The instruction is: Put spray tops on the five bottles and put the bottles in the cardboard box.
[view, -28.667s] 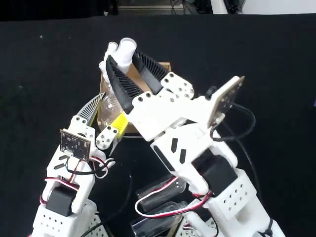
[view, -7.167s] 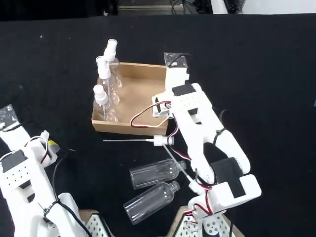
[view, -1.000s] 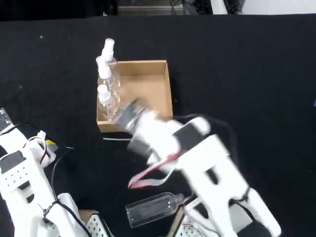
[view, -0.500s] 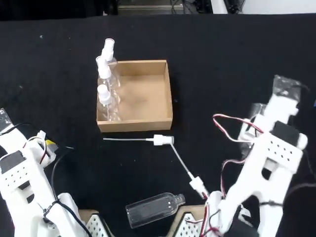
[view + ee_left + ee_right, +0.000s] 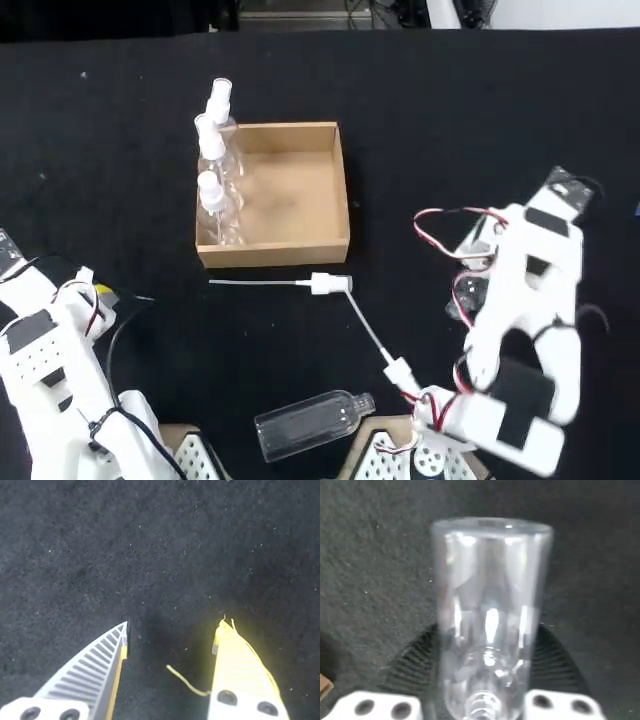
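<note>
Over on the table's right side, the right gripper [image 5: 487,635] opens around an uncapped clear bottle [image 5: 490,580] while the left gripper [image 5: 170,630] gapes empty, so capping seems in hand, and next its neck must meet a loose spray top [image 5: 330,284] lying near the cardboard box [image 5: 343,200].

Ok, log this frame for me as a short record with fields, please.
box: brown cardboard box, three capped clear bottles standing inside along one wall
loose tops: two white spray tops lying on the black table
loose bottle: uncapped clear plastic bottle lying near the arm bases
right gripper: fingers opening around another clear uncapped bottle
left gripper: open, empty, above bare table
</note>
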Controlling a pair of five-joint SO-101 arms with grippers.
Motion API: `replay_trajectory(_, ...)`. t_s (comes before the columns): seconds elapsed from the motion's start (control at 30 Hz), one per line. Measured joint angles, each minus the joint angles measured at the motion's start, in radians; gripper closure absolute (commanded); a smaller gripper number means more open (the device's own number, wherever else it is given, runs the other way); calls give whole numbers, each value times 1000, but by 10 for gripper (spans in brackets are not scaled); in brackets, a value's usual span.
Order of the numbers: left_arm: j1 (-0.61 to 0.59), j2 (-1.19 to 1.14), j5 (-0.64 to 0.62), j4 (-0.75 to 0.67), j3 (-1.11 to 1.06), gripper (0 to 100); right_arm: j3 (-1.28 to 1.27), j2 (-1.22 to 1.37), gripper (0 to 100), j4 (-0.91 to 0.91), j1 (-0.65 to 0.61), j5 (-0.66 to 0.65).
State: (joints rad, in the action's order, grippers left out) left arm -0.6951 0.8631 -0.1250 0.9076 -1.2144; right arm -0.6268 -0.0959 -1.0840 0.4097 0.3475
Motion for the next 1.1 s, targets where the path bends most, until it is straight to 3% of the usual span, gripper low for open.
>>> replay_trajectory(0.2, 149, 0, -2, -8, -18, 737, 115, 78, 733, -91, -46, -84)
replay_trajectory(0.4, 175, 0, -2, -8, -18, 733, 311, 78, 686, -301, -46, -201)
replay_trajectory(0.57, 176, 0, -2, -14, -18, 736, 483, 78, 637, -505, -46, -433)
replay_trajectory(0.73, 176, 0, -2, 5, -18, 736, 535, 78, 638, -617, -25, -962)
replay_trajectory(1.0, 176, 0, 66, 5, -18, 736, 535, 78, 638, -624, 152, -2042)
replay_trajectory(1.1, 176, 0, 69, 5, -18, 736, 535, 78, 638, -624, 173, -2375)
